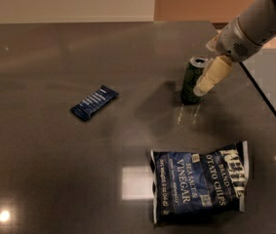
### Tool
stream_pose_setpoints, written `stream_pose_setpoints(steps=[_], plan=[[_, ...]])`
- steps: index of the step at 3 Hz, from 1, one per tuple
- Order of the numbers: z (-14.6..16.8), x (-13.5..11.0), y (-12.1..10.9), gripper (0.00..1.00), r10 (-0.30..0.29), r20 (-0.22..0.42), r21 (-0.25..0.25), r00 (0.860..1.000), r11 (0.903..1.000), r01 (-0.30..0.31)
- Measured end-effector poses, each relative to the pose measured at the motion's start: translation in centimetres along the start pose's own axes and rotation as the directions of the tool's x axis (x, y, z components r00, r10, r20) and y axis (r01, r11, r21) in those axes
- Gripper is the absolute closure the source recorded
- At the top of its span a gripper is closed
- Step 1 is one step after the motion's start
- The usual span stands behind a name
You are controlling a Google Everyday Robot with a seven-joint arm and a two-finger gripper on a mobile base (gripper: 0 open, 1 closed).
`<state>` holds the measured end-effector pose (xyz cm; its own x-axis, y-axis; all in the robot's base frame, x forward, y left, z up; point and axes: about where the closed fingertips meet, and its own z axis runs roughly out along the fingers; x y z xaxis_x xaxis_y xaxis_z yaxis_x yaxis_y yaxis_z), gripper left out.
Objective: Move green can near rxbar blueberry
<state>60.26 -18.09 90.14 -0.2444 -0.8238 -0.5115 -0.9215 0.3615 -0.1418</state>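
Observation:
The green can (192,82) stands upright on the dark table, right of centre, with its silver top showing. My gripper (205,82) comes down from the upper right and sits against the can's right side, overlapping it. The can rests on the table. The rxbar blueberry (94,102), a small flat dark blue wrapper with white lettering, lies to the left of the can, well apart from it.
A large blue Kettle chips bag (199,182) lies flat at the front right. The table's right edge (266,101) runs diagonally just right of the can. My grey arm (254,26) reaches in from the top right corner.

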Motion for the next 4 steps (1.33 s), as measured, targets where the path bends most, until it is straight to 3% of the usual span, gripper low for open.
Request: stream_pose_setpoints(steps=[2,4], plan=[[0.5,-0.4,0.4,0.47,0.006,0.016,-0.012,1.0,0.9999,-0.006],[0.9,-3.3,1.6,0.94,-0.029,0.052,-0.061,0.998,0.9976,0.032]])
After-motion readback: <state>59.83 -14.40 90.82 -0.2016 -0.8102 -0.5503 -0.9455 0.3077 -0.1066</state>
